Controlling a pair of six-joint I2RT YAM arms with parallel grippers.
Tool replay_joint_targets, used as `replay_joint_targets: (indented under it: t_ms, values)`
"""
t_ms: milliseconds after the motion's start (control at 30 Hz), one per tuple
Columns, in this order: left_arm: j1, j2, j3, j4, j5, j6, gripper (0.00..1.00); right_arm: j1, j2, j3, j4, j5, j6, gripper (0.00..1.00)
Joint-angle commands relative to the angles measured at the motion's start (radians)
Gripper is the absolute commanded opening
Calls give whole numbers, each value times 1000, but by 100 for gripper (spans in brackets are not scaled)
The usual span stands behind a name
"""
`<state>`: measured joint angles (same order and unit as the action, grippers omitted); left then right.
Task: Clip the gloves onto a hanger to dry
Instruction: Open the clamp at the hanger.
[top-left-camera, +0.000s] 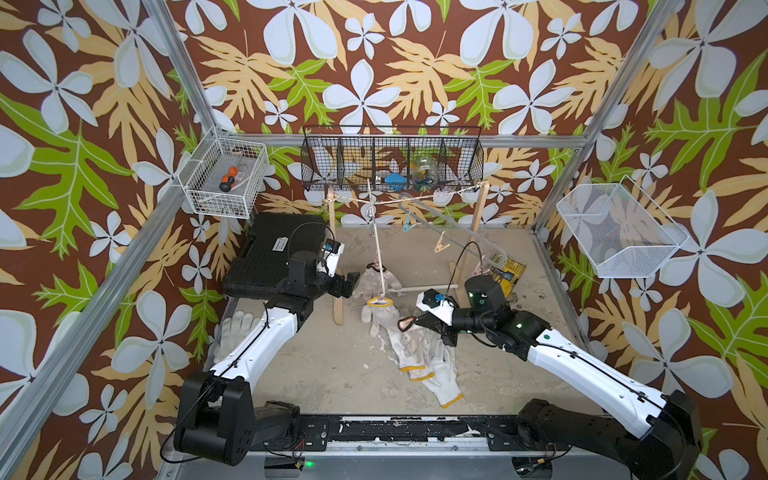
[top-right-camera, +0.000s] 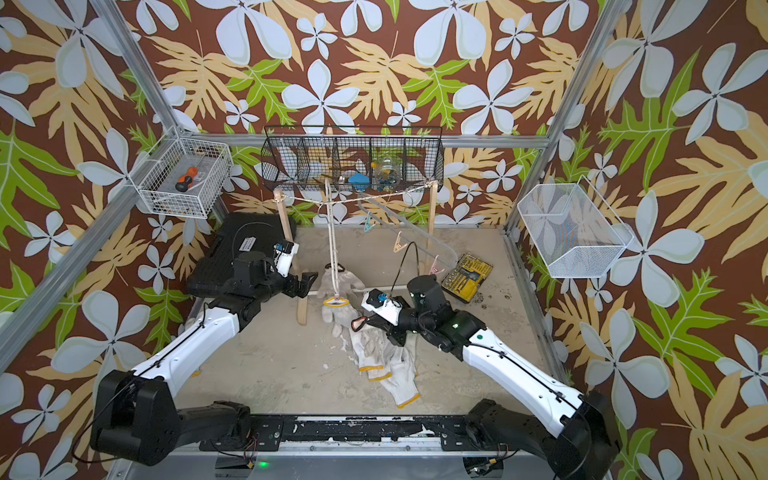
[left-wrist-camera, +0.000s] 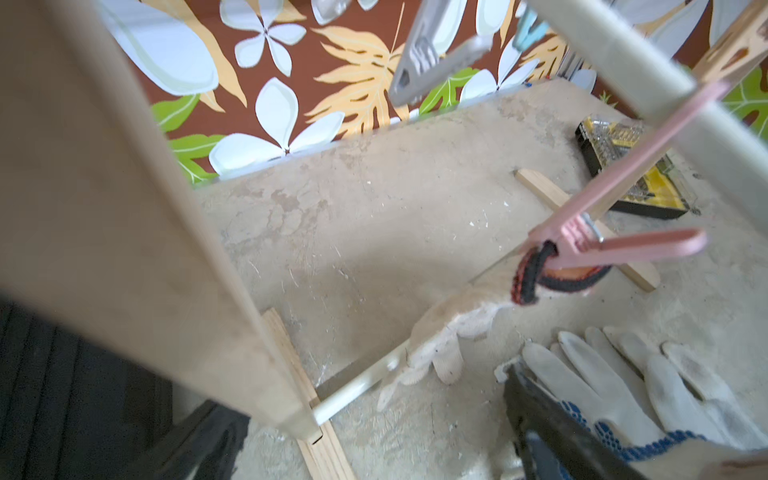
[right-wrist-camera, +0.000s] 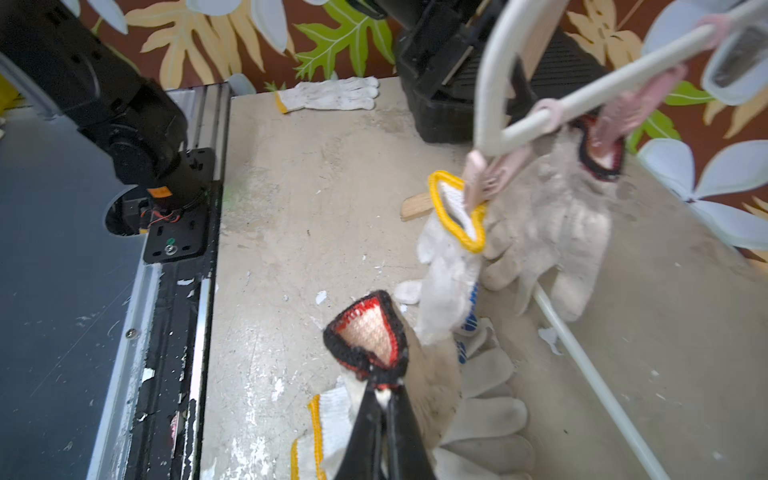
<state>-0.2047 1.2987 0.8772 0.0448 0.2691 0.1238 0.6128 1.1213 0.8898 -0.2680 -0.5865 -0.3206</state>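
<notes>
A white hanger (top-left-camera: 377, 245) hangs from a rope, and pink clips hold two gloves on it. One has a dark cuff (right-wrist-camera: 600, 153), the other a yellow cuff (right-wrist-camera: 455, 212) and blue dots. My right gripper (right-wrist-camera: 384, 388) is shut on the dark, red-edged cuff (right-wrist-camera: 365, 332) of a third glove (top-left-camera: 406, 323), lifted just above a pile of yellow-trimmed gloves (top-left-camera: 419, 353) on the table. My left gripper (top-left-camera: 348, 286) stands open beside the hung gloves, left of them, with nothing between its fingers (left-wrist-camera: 540, 415). A lone glove (top-left-camera: 235, 328) lies at the table's left edge.
A wooden stand's upright (left-wrist-camera: 124, 208) rises right by the left gripper. A clear hanger (top-left-camera: 449, 224) with clips hangs on the same rope. A black tool case (top-left-camera: 274, 253) lies at back left and a yellow bit set (top-left-camera: 505, 272) at back right. Wire baskets (top-left-camera: 390, 162) hang on the walls.
</notes>
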Motion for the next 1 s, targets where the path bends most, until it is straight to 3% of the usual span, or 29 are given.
replay_joint_targets:
  t_ms: [0, 167, 700, 867, 967]
  values:
    - [-3, 15, 25, 73, 13, -35, 95, -51, -7, 34, -27, -39, -20, 0]
    - [-44, 1, -12, 104, 8, -23, 95, -100, 22, 93, -23, -8, -33, 0]
    - [-33, -69, -97, 55, -77, 5, 98, -119, 87, 146, -5, 33, -48, 0]
    - [-33, -166, -127, -25, -45, 3, 97, -138, 106, 165, 16, 8, -27, 0]
    - [-33, -224, -150, -42, 48, -35, 96, -140, 124, 186, 16, 3, -26, 0]
